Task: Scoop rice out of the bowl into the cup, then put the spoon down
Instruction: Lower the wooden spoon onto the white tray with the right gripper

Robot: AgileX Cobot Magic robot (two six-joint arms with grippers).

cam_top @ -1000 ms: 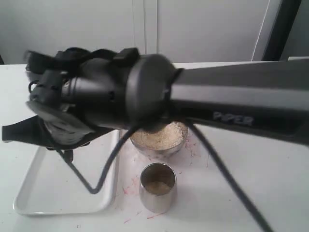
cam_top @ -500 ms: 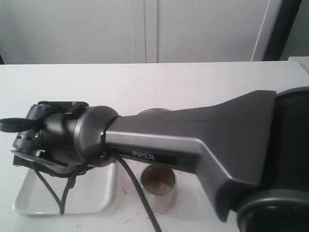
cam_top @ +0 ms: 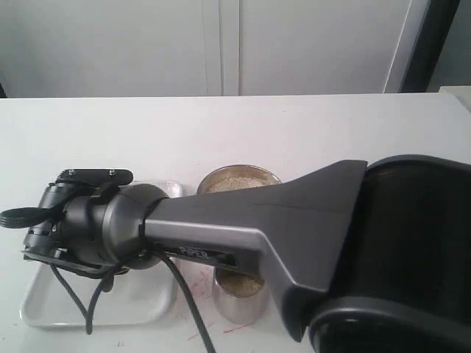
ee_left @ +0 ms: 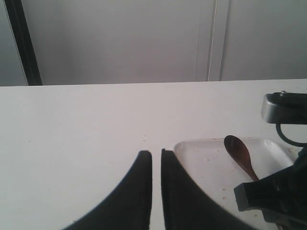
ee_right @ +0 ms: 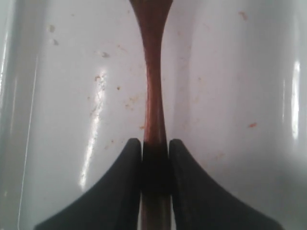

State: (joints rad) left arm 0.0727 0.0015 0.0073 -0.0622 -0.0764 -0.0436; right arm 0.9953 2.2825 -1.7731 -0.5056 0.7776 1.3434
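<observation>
While pinching spoon (ee_right: 153,86) handle in right gripper (ee_right: 155,143), holding low over tray (cam_top: 45,309), lower left, ready for set-down; with left gripper (ee_left: 156,155) pressed together, empty.

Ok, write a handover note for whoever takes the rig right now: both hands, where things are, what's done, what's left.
Right hand: shut on the spoon by its handle, reached across over the white tray; whether the spoon touches the tray is unclear.
Left hand: shut, empty, above the table beside the tray.
Bowl holds rice; the cup, nearer the camera, has rice inside.
Done: rice is in the cup.
Left: release the spoon on the tray, then withdraw.
</observation>
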